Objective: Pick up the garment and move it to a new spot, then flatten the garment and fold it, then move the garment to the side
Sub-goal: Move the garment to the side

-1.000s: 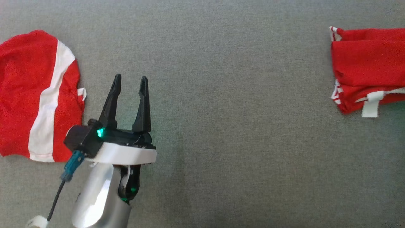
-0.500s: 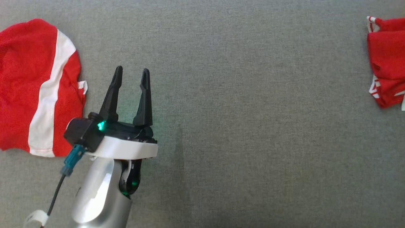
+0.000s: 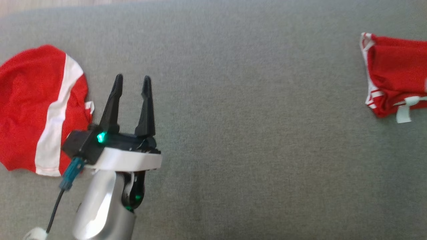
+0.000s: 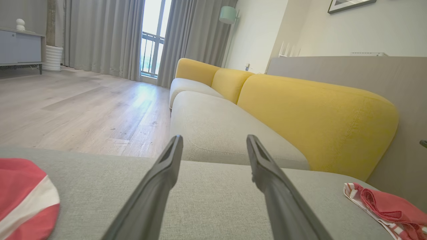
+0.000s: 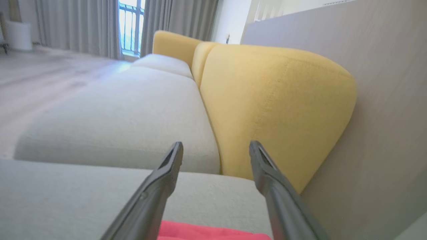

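Note:
A red garment with a broad white stripe [image 3: 33,106] lies rumpled on the grey cushion at the far left. My left gripper [image 3: 132,80] hovers just right of it, open, nothing between its fingers. In the left wrist view the left gripper [image 4: 213,140] points along the cushion, with that striped garment [image 4: 20,196] at lower left. A second red garment with white trim [image 3: 393,80] lies bunched at the right edge, cut off by the frame, also low right as the red garment [image 4: 383,206]. My right gripper [image 5: 216,145] is open above red fabric [image 5: 206,231].
The grey seat surface [image 3: 250,133] stretches wide between the two garments. Beyond its far edge stands a sofa with yellow back cushions [image 4: 310,116] and a pale seat [image 4: 217,123]. A wooden floor [image 4: 76,106] lies to the left, a beige panel [image 5: 383,116] to the right.
The head camera shifted, so the whole picture sits lower now. The right red garment slid right, then back left, and looks more bunched. My left gripper stays open in much the same place.

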Controlling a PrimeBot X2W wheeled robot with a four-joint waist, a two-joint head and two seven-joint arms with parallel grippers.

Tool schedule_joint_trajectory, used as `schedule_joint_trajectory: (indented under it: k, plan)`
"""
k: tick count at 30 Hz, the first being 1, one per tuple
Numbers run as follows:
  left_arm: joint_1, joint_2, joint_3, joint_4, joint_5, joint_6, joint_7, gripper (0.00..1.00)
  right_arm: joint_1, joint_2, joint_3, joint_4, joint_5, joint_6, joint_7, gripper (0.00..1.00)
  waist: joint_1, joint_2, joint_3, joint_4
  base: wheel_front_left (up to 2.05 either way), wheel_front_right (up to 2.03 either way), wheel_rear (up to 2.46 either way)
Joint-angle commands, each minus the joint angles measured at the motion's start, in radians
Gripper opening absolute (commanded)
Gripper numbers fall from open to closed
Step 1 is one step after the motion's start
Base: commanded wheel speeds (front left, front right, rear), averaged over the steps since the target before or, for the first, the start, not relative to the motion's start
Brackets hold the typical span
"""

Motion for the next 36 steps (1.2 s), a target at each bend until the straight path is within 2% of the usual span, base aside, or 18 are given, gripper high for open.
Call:
schedule_joint_trajectory:
  k: [1, 10, 15, 21, 26, 36]
  plan:
    - [0.007, 0.008, 0.047, -0.041, 0.006, -0.006, -0.005, 1.0, 0.019, 0.02, 0.027, -0.07, 0.033, 0.007, -0.019, 1.0, 0.0001, 0.0, -0.045, -0.017, 0.0, 0.0, 0.0]
    - [0.088, 0.008, 0.099, -0.07, 0.008, -0.006, -0.005, 1.0, 0.25, 0.218, 0.067, -0.344, 0.178, 0.007, -0.006, 1.0, 0.0001, 0.0, -0.146, -0.028, 0.0, 0.0, 0.0]
    - [0.14, 0.008, 0.109, -0.073, 0.008, -0.006, -0.005, 1.0, 0.403, 0.282, 0.08, -0.432, 0.209, 0.007, -0.022, 1.0, 0.0001, 0.0, -0.18, -0.022, 0.0, 0.0, 0.0]
    - [0.19, 0.008, 0.102, -0.074, 0.002, -0.006, -0.005, 1.0, 0.532, 0.302, 0.088, -0.459, 0.25, 0.007, -0.049, 1.0, 0.0001, 0.0, -0.197, -0.014, 0.0, 0.0, 0.0]
    - [0.2, 0.008, 0.1, -0.073, -0.001, -0.005, -0.005, 1.0, 0.565, 0.303, 0.108, -0.454, 0.295, 0.007, -0.065, 1.0, 0.0001, 0.0, -0.208, -0.009, 0.0, 0.0, 0.0]
    - [0.211, 0.008, 0.097, -0.076, -0.004, -0.002, -0.005, 1.0, 0.574, 0.303, 0.117, -0.452, 0.294, 0.007, -0.076, 1.0, 0.0001, 0.0, -0.221, 0.0, 0.0, 0.0, 0.0]
